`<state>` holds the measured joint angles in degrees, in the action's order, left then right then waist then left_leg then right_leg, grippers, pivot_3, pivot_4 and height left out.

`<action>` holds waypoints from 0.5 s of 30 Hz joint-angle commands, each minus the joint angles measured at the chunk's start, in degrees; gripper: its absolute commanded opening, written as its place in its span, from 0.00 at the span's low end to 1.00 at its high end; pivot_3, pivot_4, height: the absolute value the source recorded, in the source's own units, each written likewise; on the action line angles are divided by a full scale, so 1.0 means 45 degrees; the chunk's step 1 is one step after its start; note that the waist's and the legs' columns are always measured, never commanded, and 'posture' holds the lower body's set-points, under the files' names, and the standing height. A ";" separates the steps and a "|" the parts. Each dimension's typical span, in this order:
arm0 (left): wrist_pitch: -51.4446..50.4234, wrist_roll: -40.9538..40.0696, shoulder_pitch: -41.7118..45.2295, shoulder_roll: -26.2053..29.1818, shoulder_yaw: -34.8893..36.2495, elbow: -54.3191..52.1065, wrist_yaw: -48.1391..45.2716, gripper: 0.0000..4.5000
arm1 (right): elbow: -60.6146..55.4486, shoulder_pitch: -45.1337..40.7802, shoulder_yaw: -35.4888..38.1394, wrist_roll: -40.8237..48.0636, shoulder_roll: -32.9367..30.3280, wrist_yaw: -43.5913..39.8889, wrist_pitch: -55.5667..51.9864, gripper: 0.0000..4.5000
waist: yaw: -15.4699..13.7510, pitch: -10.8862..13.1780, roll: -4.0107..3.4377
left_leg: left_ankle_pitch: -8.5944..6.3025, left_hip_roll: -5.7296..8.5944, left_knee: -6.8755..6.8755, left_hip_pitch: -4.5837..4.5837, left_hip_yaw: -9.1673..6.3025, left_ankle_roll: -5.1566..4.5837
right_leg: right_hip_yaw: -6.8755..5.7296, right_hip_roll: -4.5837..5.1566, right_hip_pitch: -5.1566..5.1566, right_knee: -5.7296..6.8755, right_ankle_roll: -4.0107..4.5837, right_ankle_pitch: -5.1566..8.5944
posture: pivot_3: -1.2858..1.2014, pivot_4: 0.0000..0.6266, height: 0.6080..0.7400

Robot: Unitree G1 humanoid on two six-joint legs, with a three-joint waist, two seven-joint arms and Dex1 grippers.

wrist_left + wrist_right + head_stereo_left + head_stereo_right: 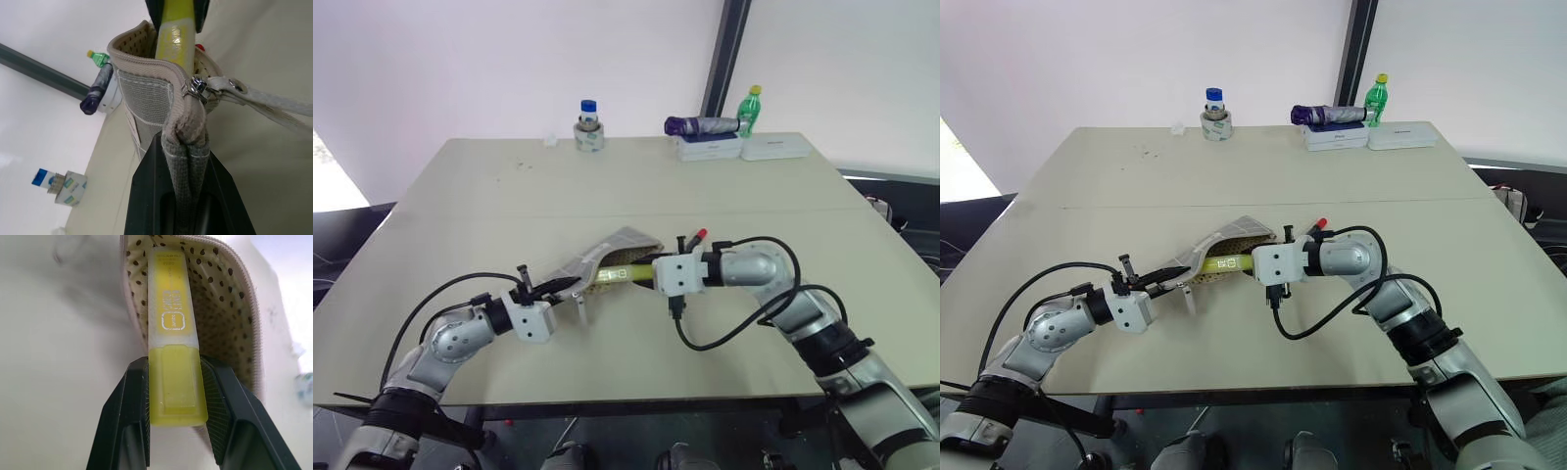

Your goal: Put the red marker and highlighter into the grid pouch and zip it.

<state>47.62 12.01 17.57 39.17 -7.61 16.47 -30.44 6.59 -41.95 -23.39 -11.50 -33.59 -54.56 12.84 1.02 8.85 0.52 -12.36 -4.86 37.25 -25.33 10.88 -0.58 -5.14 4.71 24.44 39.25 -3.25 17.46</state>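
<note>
We've got the right gripper [173, 396] pinching the highlighter [171, 333], its front end poking into the open grid pouch [612, 257] at centre frame (dotted lining showing). Left gripper [183, 196] is clamped on the pouch's end. Red marker [697, 236] lies just behind the right gripper.

green bottle [750, 109], folded umbrella [701, 125], tape roll [589, 136], beige table [489, 196]
</note>
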 commanded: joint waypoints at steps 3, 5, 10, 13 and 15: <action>0.0438 -0.0416 0.0206 -0.0170 -0.0142 -0.1178 -0.0103 0.00 | 0.0990 -0.0670 -0.0305 -0.1312 0.0847 0.0907 0.0236 0.20 | -0.0019 0.0000 0.0000 | 0.0005 -0.0001 0.0001 -0.0001 0.0002 0.0008 | 0.0000 0.0001 -0.0001 0.0001 0.0000 0.0000 | 0.52 0.24 0.98; 0.0356 -0.0444 0.0139 -0.0129 -0.0011 -0.1172 -0.0069 0.00 | 0.1225 -0.0810 -0.0079 -0.1456 0.0772 0.0936 0.0170 0.20 | -0.0039 0.0000 -0.0001 | 0.0006 0.0000 0.0002 -0.0003 0.0003 0.0009 | 0.0002 0.0003 0.0000 0.0002 0.0000 0.0000 | 0.52 0.24 0.98; 0.0197 -0.0597 0.0051 -0.0317 0.0123 -0.1330 0.0085 0.00 | 0.1216 -0.0757 -0.0057 -0.1010 0.1005 0.0830 0.1013 0.20 | -0.0007 0.0000 -0.0001 | 0.0006 -0.0001 0.0002 -0.0001 0.0002 0.0011 | 0.0002 -0.0001 0.0000 0.0002 0.0000 0.0000 | 0.52 0.24 0.98; 0.0168 -0.0571 0.0155 -0.0462 0.0060 -0.1348 0.0125 0.00 | 0.1117 -0.0718 -0.0250 -0.0961 0.1337 0.0777 0.1329 0.20 | -0.0003 0.0000 -0.0001 | 0.0007 -0.0001 0.0001 -0.0001 0.0003 0.0011 | 0.0002 -0.0001 0.0000 0.0002 0.0000 0.0000 | 0.52 0.24 0.98; 0.0137 -0.0621 0.0225 -0.0476 0.0096 -0.1311 0.0105 0.00 | 0.1045 -0.0744 -0.0096 -0.0754 0.1560 0.0682 0.0970 0.20 | -0.0005 0.0000 -0.0001 | 0.0007 0.0000 0.0002 -0.0002 0.0003 0.0012 | 0.0002 -0.0001 0.0000 0.0004 -0.0001 -0.0001 | 0.52 0.24 0.98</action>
<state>47.76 10.67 17.58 37.27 -8.06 12.75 -30.81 13.22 -44.61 -24.33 -17.02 -27.82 -51.50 16.85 0.99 8.86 0.51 -12.33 -4.86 37.26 -25.33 10.89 -0.53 -5.13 4.70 24.44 39.27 -3.25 17.46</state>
